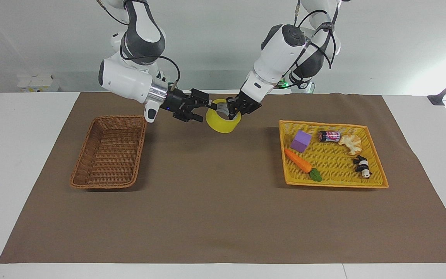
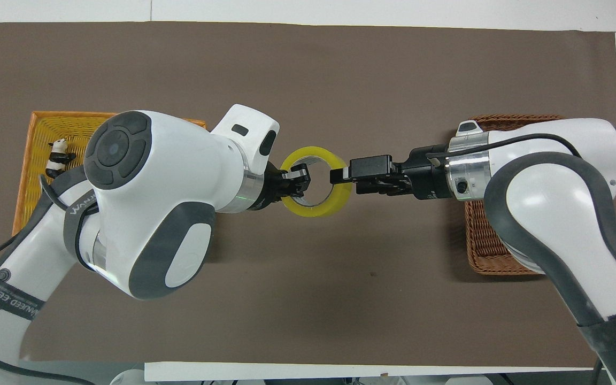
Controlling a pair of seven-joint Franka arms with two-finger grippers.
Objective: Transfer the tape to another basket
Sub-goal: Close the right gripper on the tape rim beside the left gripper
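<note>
The yellow tape (image 1: pixel 223 124) hangs in the air over the mat's middle, between the two baskets. My left gripper (image 1: pixel 232 112) is shut on its wall at the side toward the yellow basket. My right gripper (image 1: pixel 203 111) is open and straddles the opposite wall, one finger over the roll's top and one outside it. In the overhead view the tape (image 2: pixel 314 209) is a ring between the left gripper (image 2: pixel 295 179) and the right gripper (image 2: pixel 340 176). The brown wicker basket (image 1: pixel 108 153) stands empty at the right arm's end, half hidden under the right arm in the overhead view (image 2: pixel 484 240).
A bright yellow tray basket (image 1: pixel 333 183) stands at the left arm's end of the mat. It holds a purple block (image 1: pixel 301 140), a carrot (image 1: pixel 299 161), a small can (image 1: pixel 329 136), a pale pastry (image 1: pixel 350 143) and a panda figure (image 1: pixel 362 166).
</note>
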